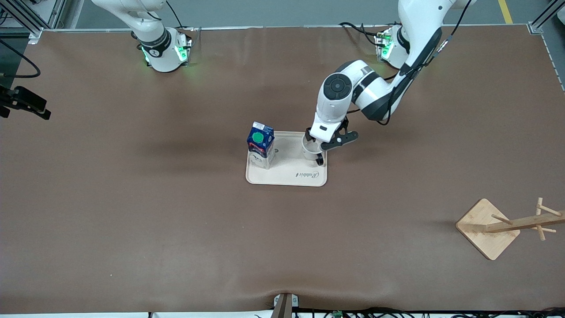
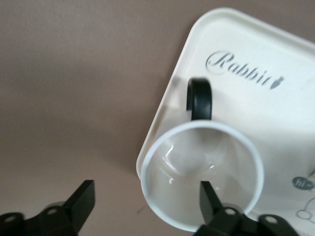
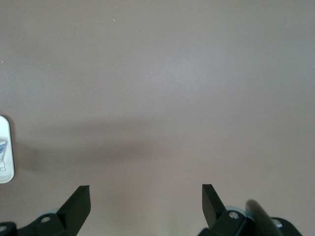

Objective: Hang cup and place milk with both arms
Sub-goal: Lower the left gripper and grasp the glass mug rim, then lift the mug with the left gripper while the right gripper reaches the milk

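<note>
Front view: the cup (image 1: 311, 149) is seen on the tray (image 1: 287, 179) beside the milk (image 1: 261, 145), under the left hand (image 1: 318, 154).

Left wrist view: released fingers (image 2: 209, 201) straddle the rim; rigid, smooth, breakable ware is judged best pinched at the wall.

Right wrist view: the right hand (image 3: 145, 206) moves released over bare surface (image 3: 157, 73).

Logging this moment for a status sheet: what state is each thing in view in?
White mug with black handle: upright on the tray, empty, one finger inside its rim.
Blue-topped milk carton: upright on the tray, green cap on.
Cream plastic tray: flat on the table.
Wooden cup rack: standing, pegs bare.
Left hand: open, astride the mug's wall.
Right hand: open, over bare table, moving.
</note>
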Robot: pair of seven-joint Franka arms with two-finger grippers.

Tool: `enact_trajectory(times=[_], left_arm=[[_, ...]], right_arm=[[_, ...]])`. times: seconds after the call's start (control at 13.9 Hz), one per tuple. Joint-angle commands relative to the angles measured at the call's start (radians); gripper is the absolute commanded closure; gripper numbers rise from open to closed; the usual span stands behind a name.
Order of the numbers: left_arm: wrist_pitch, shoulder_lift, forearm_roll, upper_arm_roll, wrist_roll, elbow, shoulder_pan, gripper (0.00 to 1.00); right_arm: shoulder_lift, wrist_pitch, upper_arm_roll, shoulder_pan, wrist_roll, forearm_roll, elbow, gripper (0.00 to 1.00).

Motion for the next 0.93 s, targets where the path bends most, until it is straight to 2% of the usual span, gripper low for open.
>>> enact_trajectory(times=[0.0,0.14,0.29,0.43,0.65,0.86], left_arm=[[0.019,0.009,0.024,-0.001,-0.028,-0.014,-0.009,0.25],[0.042,0.026,0.024,-0.001,-0.028,-0.014,-0.011,0.33],[0.053,0.043,0.024,0.0,-0.028,-0.009,-0.008,0.46],[0.057,0.048,0.024,0.002,-0.028,-0.003,-0.008,0.67],[0.056,0.049,0.024,0.005,-0.026,0.017,-0.006,1.0],[0.045,0.045,0.024,0.006,-0.02,0.058,0.002,1.0]], right_arm=[[0.153,0.008,0.007,-0.008,-0.011,0.005,0.027,0.0],[0.17,0.017,0.005,-0.014,-0.042,-0.005,0.025,0.0],[0.181,0.005,0.004,-0.022,-0.042,-0.005,0.018,0.0],[0.184,0.002,0.004,-0.037,-0.037,0.007,0.016,0.0],[0.187,0.008,0.01,-0.004,-0.005,0.027,0.025,0.0],[0.19,0.015,0.008,0.018,0.063,0.108,0.025,0.0]])
